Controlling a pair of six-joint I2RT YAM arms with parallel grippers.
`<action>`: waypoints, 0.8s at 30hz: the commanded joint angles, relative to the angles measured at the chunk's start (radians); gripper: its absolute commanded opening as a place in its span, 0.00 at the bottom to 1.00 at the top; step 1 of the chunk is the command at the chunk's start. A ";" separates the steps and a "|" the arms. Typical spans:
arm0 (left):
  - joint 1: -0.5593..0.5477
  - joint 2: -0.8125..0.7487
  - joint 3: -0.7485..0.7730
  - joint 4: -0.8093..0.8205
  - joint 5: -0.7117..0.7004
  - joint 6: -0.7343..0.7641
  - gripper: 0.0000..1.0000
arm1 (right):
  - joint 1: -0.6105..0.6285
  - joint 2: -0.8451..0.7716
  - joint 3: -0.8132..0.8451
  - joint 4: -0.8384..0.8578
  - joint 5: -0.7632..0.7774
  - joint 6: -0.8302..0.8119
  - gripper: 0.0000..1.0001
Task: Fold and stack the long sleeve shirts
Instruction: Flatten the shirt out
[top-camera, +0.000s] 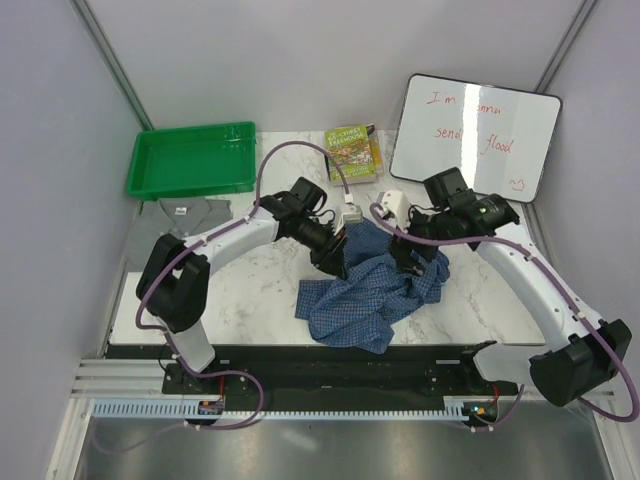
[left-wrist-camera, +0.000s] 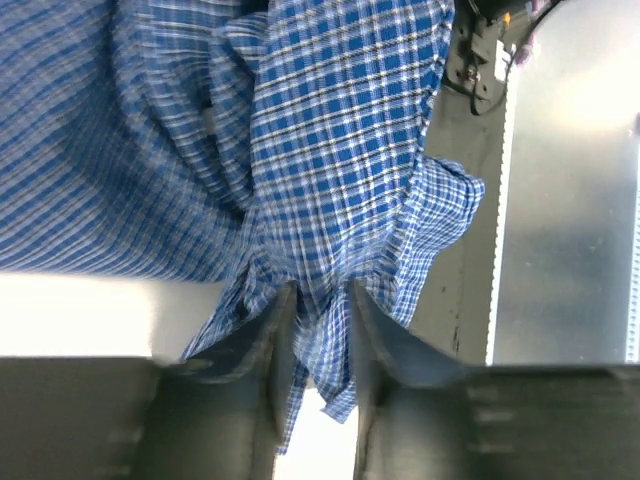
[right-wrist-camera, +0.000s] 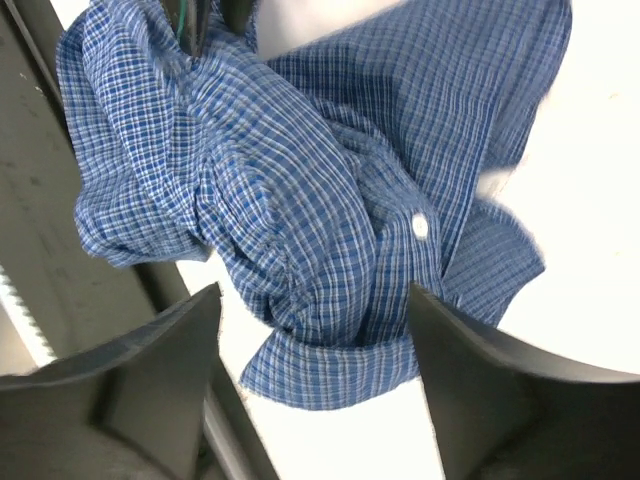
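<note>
Mid-task at the folding bench: L gripper (left-wrist-camera: 320, 335) is slightly open and parting its jaws over the blue check shirt (top-camera: 365, 290). The cloth lies loose below its jaws and fans out beyond them. The shirt sits crumpled at the centre of the table (top-camera: 250, 290), towards the near edge, with its far-left part apparently below that gripper. The likely reason for opening is to take a new hold, so that a hem or sleeve can be found.

R gripper (right-wrist-camera: 312, 340) hovers over the right side of the heap with its jaws spread wide and nothing held. A cuff-like edge and a white button (right-wrist-camera: 420, 227) lie below the gap. It is prob. lined up for a new grasp, since two held points are needed to stretch the fabric flat.

The grey shirt (top-camera: 190, 213) lies at the far left of the table, just near of the green tray (top-camera: 190, 160) and well apart from the blue one. It looks flat, poss. the base of the stack. The blue shirt is not yet folded.
</note>
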 joint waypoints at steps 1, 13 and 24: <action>0.037 -0.080 -0.035 -0.006 0.054 -0.045 0.45 | 0.097 -0.010 -0.031 0.183 0.077 -0.040 0.74; 0.221 -0.241 -0.272 -0.032 0.061 -0.117 0.58 | 0.266 0.062 0.019 0.156 0.114 -0.087 0.49; 0.227 -0.295 -0.341 -0.037 0.051 -0.114 0.60 | 0.323 0.133 0.021 0.221 0.282 -0.058 0.49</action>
